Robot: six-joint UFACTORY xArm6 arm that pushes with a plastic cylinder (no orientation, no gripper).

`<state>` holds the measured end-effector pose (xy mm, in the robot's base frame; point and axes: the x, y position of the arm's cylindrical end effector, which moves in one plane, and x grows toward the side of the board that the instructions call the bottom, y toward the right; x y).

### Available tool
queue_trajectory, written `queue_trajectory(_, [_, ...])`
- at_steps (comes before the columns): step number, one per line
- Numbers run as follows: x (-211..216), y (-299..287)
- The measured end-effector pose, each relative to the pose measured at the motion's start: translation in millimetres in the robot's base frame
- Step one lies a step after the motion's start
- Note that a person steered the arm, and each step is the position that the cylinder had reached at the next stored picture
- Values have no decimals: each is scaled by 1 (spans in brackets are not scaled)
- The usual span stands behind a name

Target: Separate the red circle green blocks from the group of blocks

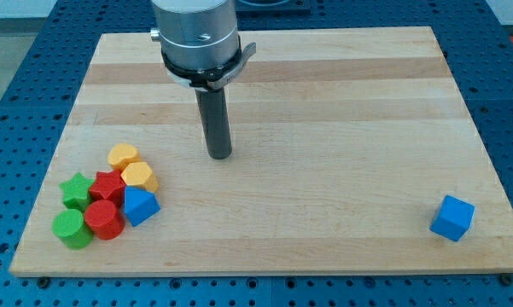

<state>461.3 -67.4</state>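
Nearest the bottom edge, in the lower left of the frame, sits the green circle [72, 228], touching the red circle [103, 219] on its right. Both belong to a tight cluster on the wooden worktop [324, 102]. Just above the green circle is a green star [76, 189], and beside that a red star [109, 185], wedged in the middle of the group. A blue triangle [141, 205] lies at the cluster's right side, against the red circle and under a yellow hexagon [139, 176]. A second yellow block [123, 156] tops the group, touching the first; its shape is rounded but hard to tell exactly.

Well apart, in the lower right of the frame, a blue cube [452, 217] stands alone near the worktop's edge.

No jaws exist on this arm: it ends in a dark rod, and my tip [219, 156] rests on bare wood in the upper middle of the frame, to the upper right of the cluster, near the yellow blocks but touching no block.
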Motion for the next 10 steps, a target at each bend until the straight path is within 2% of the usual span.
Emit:
queue_trajectory(2, [0,0])
queue_trajectory(3, [36,-5])
queue_trajectory(4, [111,-17])
queue_trajectory(5, [111,-17])
queue_trajectory(6, [136,-34])
queue_trajectory(7, [139,-35])
queue_trajectory(10, [156,-131])
